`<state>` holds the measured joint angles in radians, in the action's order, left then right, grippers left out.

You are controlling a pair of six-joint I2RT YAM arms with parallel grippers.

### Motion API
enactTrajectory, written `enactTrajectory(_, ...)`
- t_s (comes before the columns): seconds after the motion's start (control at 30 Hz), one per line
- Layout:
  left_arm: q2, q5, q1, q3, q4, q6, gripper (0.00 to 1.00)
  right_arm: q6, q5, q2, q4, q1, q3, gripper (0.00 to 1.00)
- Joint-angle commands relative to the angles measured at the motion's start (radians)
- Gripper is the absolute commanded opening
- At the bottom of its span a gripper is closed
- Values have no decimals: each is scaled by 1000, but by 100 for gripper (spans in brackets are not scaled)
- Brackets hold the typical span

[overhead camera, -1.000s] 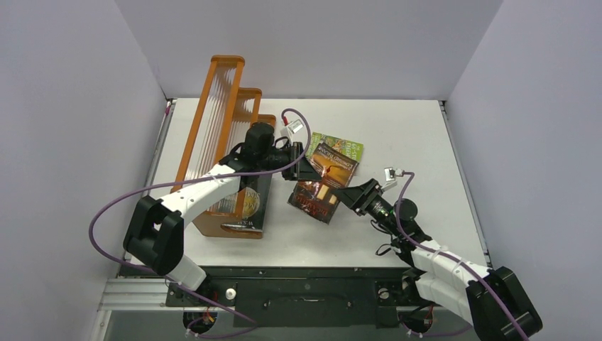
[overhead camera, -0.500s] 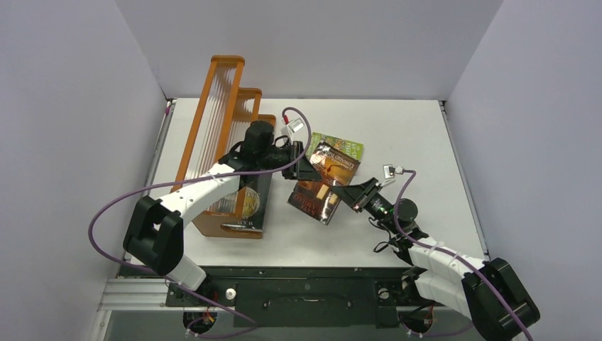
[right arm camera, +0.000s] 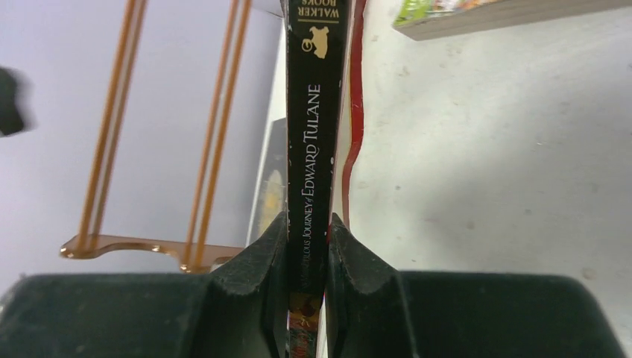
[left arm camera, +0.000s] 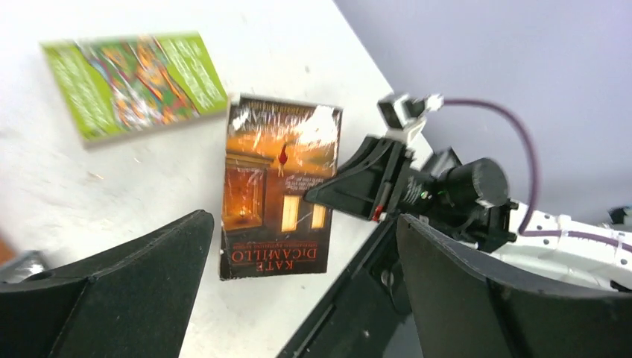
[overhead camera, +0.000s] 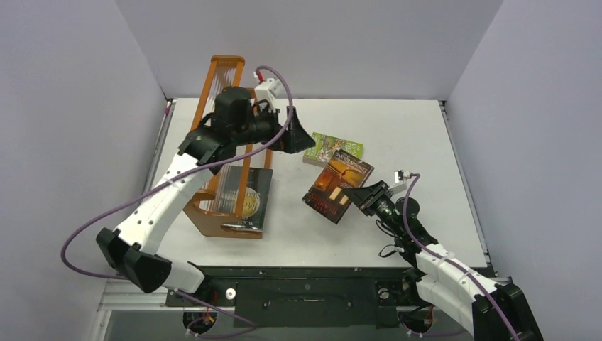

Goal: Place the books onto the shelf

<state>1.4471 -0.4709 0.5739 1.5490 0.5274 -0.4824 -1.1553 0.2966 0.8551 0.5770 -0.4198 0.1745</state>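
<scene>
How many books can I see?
3: green book on the table, brown-orange book in the right claw, black book on the shelf. Others may be hidden.

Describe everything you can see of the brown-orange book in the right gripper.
The brown-orange book is a thin glossy paperback: lit windows on the cover, author Kate DiCamillo, black spine reading Edward Tulane. The right gripper pinches its near edge between both fingers. It lies cover-up, skewed, beside the green book; lifted or resting, I cannot tell.
</scene>
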Motion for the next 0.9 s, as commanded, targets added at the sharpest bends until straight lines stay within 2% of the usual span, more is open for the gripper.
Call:
enactTrajectory(0.0, -127, 214, -11, 153, 170, 109, 93, 42, -28, 28, -16, -7, 67, 0)
enactTrajectory(0.13, -195, 362, -52, 197, 243, 113, 95, 32, -16, 156, 78, -58, 110, 0)
enactTrajectory(0.23, -252, 420, -92, 186, 270, 108, 96, 0, 13, 275, 221, -88, 151, 0)
enactTrajectory(0.6, -335, 462, -150, 135, 313, 98, 96, -131, 103, 642, 555, -217, 376, 0)
enactTrajectory(0.87, -363, 462, -171, 124, 326, 100, 96, -176, 133, 798, 571, -282, 473, 0)
